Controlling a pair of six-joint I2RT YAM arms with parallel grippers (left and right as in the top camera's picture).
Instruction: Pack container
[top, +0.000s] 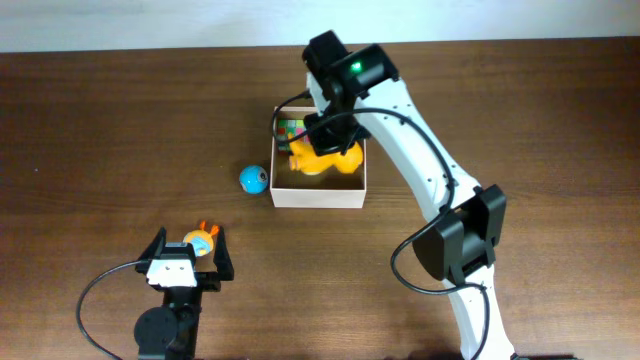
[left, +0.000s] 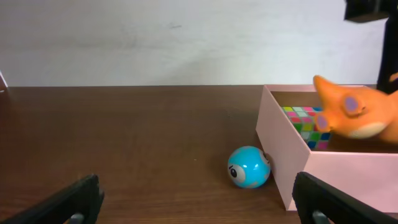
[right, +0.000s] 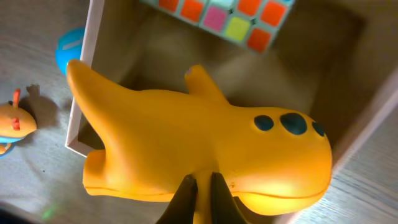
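Right gripper (right: 203, 190) closed to a sliver, pinching the one yellow dinosaur toy (right: 205, 149) by its edge. Directly below it, one container (top: 318, 196), holding one multicoloured cube (right: 227, 15) in the corner beyond the fingertips. Left gripper (top: 190, 240) spread wide, gripping nothing, with one small orange fish toy (top: 201, 239) on the table (top: 100, 120) between its fingers. Ahead and right of them, one blue ball (left: 249, 167), just beside the container's wall.
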